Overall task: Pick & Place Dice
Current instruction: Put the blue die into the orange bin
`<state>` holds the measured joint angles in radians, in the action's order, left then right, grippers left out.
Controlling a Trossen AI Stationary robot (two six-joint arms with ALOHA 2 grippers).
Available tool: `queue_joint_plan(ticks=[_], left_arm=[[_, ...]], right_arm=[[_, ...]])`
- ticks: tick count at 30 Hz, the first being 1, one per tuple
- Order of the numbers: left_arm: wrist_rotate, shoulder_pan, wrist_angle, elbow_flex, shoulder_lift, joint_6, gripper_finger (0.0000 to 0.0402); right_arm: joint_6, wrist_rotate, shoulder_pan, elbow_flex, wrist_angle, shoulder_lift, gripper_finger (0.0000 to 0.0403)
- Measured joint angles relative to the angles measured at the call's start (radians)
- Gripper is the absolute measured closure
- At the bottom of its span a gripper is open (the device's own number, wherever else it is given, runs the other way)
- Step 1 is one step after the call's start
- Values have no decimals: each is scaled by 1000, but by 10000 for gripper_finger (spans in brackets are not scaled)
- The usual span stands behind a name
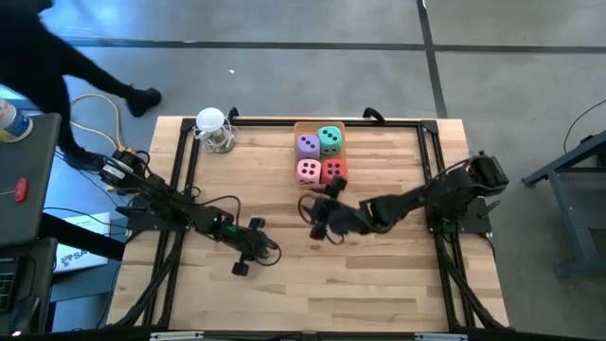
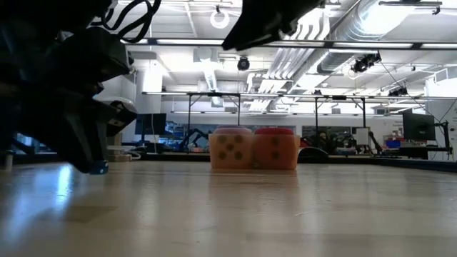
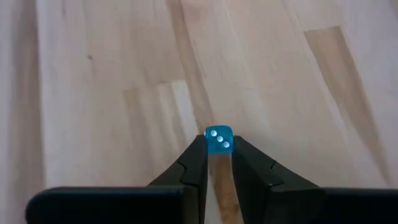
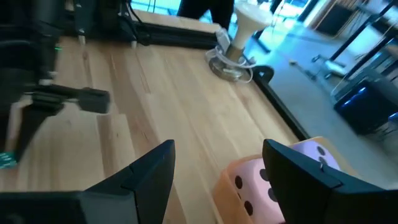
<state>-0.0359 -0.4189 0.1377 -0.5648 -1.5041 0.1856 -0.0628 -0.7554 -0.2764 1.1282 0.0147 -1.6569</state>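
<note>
Left gripper (image 3: 219, 155) pinches a tiny translucent blue cube die (image 3: 219, 140) at fingertips; hard, light, slippery, so flat-face hold advised; right gripper (image 4: 217, 168) open, empty

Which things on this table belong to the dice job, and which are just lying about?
Job: small blue die pinched in left gripper; pink die, red die, purple die, teal die; open right gripper.
Lying about: white lamp-like stand, cables.
</note>
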Motion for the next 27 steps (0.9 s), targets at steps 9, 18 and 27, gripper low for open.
queue_joint_plan(ticks=[9, 18, 27], left_arm=[[14, 93, 1, -2, 93, -163, 351], [137, 390, 1, -41, 206, -292, 349], [376, 678, 39, -232, 118, -347, 349]], right_arm=[[-17, -214, -169, 0, 5, 0, 168], [-35, -349, -296, 0, 3, 0, 168], [-102, -346, -335, 0, 3, 0, 168]])
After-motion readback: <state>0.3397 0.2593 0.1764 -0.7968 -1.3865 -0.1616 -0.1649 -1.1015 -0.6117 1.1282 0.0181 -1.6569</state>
